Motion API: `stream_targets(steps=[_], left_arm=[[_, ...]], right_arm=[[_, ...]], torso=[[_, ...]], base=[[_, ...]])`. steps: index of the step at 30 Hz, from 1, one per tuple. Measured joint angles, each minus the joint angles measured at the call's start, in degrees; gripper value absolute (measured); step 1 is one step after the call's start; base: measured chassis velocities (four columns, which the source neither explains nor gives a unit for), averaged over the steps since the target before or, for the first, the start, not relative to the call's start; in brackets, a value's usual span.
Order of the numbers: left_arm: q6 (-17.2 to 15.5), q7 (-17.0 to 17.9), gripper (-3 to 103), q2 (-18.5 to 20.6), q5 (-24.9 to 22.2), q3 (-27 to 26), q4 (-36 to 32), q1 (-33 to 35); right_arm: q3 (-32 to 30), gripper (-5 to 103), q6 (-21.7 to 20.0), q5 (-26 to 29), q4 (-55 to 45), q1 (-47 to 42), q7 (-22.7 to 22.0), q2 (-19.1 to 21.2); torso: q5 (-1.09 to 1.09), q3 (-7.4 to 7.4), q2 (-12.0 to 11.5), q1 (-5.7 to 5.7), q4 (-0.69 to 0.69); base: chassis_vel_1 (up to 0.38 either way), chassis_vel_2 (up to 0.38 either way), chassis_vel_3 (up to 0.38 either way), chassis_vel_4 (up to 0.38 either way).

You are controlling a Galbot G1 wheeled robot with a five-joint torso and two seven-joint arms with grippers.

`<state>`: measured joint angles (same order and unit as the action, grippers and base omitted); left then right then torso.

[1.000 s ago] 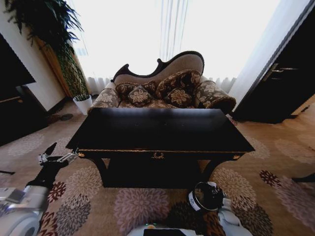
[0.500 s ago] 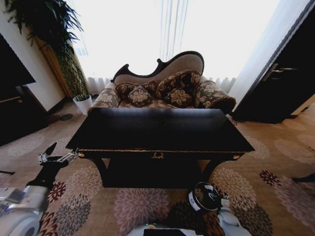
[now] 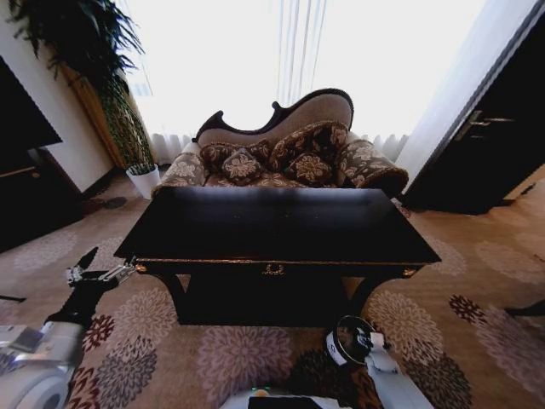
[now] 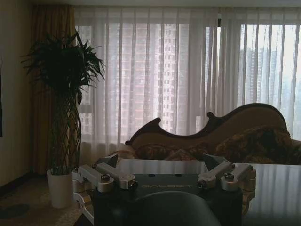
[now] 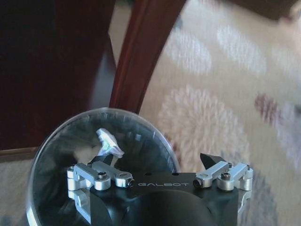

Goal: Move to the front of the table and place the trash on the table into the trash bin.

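Over the trash bin (image 3: 351,340), the right gripper (image 5: 160,165) has shifted, jaws released; left gripper (image 3: 95,270) unmoved, jaws released

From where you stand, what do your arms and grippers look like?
Both grippers, left gripper and right gripper, have black bodies marked GALBOT, silver metal linkages with bolts, and dark pointed fingertips. The left arm is white and grey, black near the wrist.

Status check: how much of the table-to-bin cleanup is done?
Nearly done, by the look of it. The table top shows no trash, and a white paper wad lies in the trash bin. The right gripper is open above the bin; the left gripper is open by the table's corner. Nothing visibly left.
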<state>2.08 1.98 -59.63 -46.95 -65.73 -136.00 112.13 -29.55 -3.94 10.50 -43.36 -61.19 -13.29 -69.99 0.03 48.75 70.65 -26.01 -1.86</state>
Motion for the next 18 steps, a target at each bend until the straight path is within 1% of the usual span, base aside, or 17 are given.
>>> stream_targets(steps=[1, 3, 5, 6, 7, 8, 9, 10, 11, 12, 13, 14, 15, 16, 17, 18], left_arm=[[0.0, 0.0, 100, 0.0, 0.0, 0.0, 0.0, 0.0], [0.0, 0.0, 100, 0.0, 0.0, 0.0, 0.0, 0.0], [0.0, 0.0, 100, 0.0, 0.0, 0.0, 0.0, 0.0], [0.0, 0.0, 100, 0.0, 0.0, 0.0, 0.0, 0.0], [0.0, 0.0, 100, 0.0, 0.0, 0.0, 0.0, 0.0], [0.0, 0.0, 100, 0.0, 0.0, 0.0, 0.0, 0.0], [0.0, 0.0, 100, 0.0, 0.0, 0.0, 0.0, 0.0], [0.0, 0.0, 100, 0.0, 0.0, 0.0, 0.0, 0.0], [0.0, 0.0, 100, 0.0, 0.0, 0.0, 0.0, 0.0], [0.0, 0.0, 100, 0.0, 0.0, 0.0, 0.0, 0.0], [0.0, 0.0, 100, 0.0, 0.0, 0.0, 0.0, 0.0], [0.0, 0.0, 100, 0.0, 0.0, 0.0, 0.0, 0.0], [0.0, 0.0, 100, 0.0, 0.0, 0.0, 0.0, 0.0], [0.0, 0.0, 100, 0.0, 0.0, 0.0, 0.0, 0.0], [0.0, 0.0, 100, 0.0, 0.0, 0.0, 0.0, 0.0], [0.0, 0.0, 100, 0.0, 0.0, 0.0, 0.0, 0.0]], right_arm=[[0.1, 100, -0.1, 0.0, -0.1, -0.1, 0.2, 0.3], [-0.1, 100, 0.8, -1.2, 0.6, -0.5, 0.7, 0.5], [0.0, 100, 0.6, -1.4, 0.4, -1.1, 0.7, 0.8], [-0.9, 100, 2.8, -5.3, 1.6, -1.0, 0.6, 0.7], [-0.7, 100, 1.8, -3.1, 0.9, -1.3, 0.9, 1.0], [-0.4, 100, 0.5, -1.9, 0.1, -1.7, 0.6, 1.1], [-0.4, 100, 0.5, -1.9, 0.1, -1.7, 0.6, 1.1], [-1.4, 100, 3.0, -7.8, 1.1, -1.5, -0.2, 0.9], [-2.2, 100, 4.6, -10.9, 2.3, -0.8, 0.2, 0.9], [-1.5, 100, 1.5, -6.9, 1.7, -0.9, 0.3, 1.1], [-1.3, 100, 0.6, -7.4, 1.7, -1.1, -0.2, 0.9], [-1.3, 100, 0.6, -7.4, 1.7, -1.1, -0.2, 0.9], [-2.1, 100, 2.8, -11.0, 2.6, -0.9, -0.1, 0.5], [-2.0, 100, -0.1, -7.9, 2.0, -0.9, 0.6, 0.2], [-1.8, 100, -1.2, -7.5, 1.5, -1.3, 0.4, 0.1], [-1.8, 100, -1.2, -7.5, 1.5, -1.3, 0.4, 0.1]], torso=[[-0.08, -0.01, 0.0, 0.0, 0.02], [-0.04, 0.0, 0.0, 0.0, 0.0], [-0.02, 0.0, 0.0, 0.0, 0.0], [-0.03, 0.0, 0.0, 0.0, -0.04], [-0.1, -0.01, 0.0, 0.0, -0.01], [-0.08, -0.01, 0.0, 0.01, 0.01], [-0.08, -0.01, 0.0, 0.01, 0.01], [0.04, 0.0, 0.0, 0.01, -0.01], [-0.01, 0.0, 0.0, 0.0, -0.03], [-0.13, -0.01, 0.0, 0.0, 0.03], [-0.12, -0.01, 0.0, 0.01, 0.02], [-0.12, -0.01, 0.0, 0.01, 0.02], [0.01, 0.01, 0.0, 0.01, -0.04], [-0.03, 0.0, 0.0, 0.0, 0.04], [-0.12, 0.0, 0.0, 0.0, 0.04], [-0.12, 0.0, 0.0, 0.0, 0.04]], base=[[0.0, 0.0, 0.0, 0.0], [0.0, 0.0, 0.0, 0.0], [0.0, 0.0, 0.0, 0.0], [0.0, 0.0, 0.0, 0.0], [0.0, 0.0, 0.0, 0.0], [0.0, 0.0, 0.0, 0.0], [0.0, 0.0, 0.0, 0.0], [0.0, 0.0, 0.0, 0.0], [0.0, 0.0, 0.0, 0.0], [0.0, 0.0, 0.0, 0.0], [0.0, 0.0, 0.0, 0.0], [0.0, 0.0, 0.0, 0.0], [0.0, 0.0, 0.0, 0.0], [0.0, 0.0, 0.0, 0.0], [0.0, 0.0, 0.0, 0.0], [0.0, 0.0, 0.0, 0.0]])
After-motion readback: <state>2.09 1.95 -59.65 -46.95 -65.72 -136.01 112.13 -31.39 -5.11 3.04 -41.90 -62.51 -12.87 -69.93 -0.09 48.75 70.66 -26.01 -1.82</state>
